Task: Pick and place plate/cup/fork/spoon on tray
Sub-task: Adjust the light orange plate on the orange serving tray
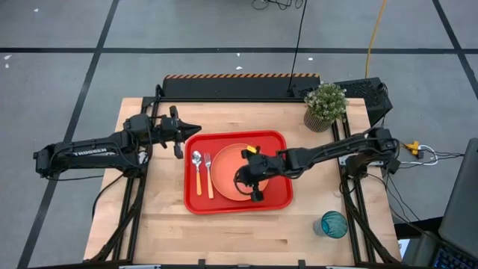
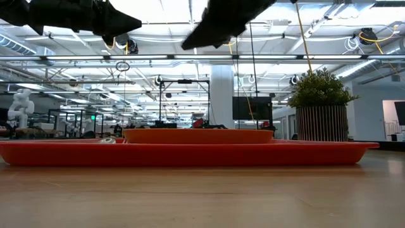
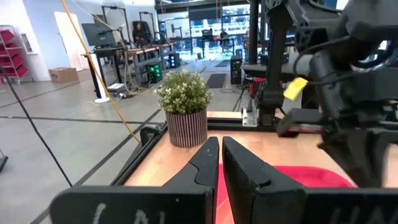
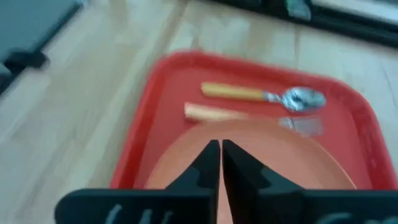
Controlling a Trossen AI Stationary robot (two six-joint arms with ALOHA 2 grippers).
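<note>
- Fingers point(image 4: 211, 163) of the right gripper point(image 4: 221, 155) are pressed together with nothing between them, seen in the right wrist view; beyond them lie the orange plate point(image 4: 261, 155), the spoon point(image 4: 267, 95) and the fork point(image 4: 249, 117) on the red tray point(image 4: 143, 137).
- Left gripper point(image 3: 220, 163), in the left wrist view, also has its fingers clenched on nothing; past them stand a potted plant point(image 3: 184, 111) on the tabletop point(image 3: 171, 162), a strip of the tray point(image 3: 311, 177) and the right arm point(image 3: 348, 81).
- High view: the right gripper point(image 1: 252, 178) hangs over the plate point(image 1: 228, 175), which lies in the tray point(image 1: 280, 202). The spoon point(image 1: 197, 170) and fork point(image 1: 208, 173) lie side by side in the tray, just left of the plate, spoon outermost. The left gripper point(image 1: 187, 130) sits above the tabletop point(image 1: 224, 232) near the tray's far-left corner. The teal cup point(image 1: 333, 223) stands on the tabletop, well apart from the tray, near the right front corner. The plant point(image 1: 325, 104) stands at the far right.
- Low view: the plate point(image 2: 199, 135) rests inside the tray point(image 2: 190, 154); both arms show dark overhead, and the plant point(image 2: 321, 104) stands behind on the right.
</note>
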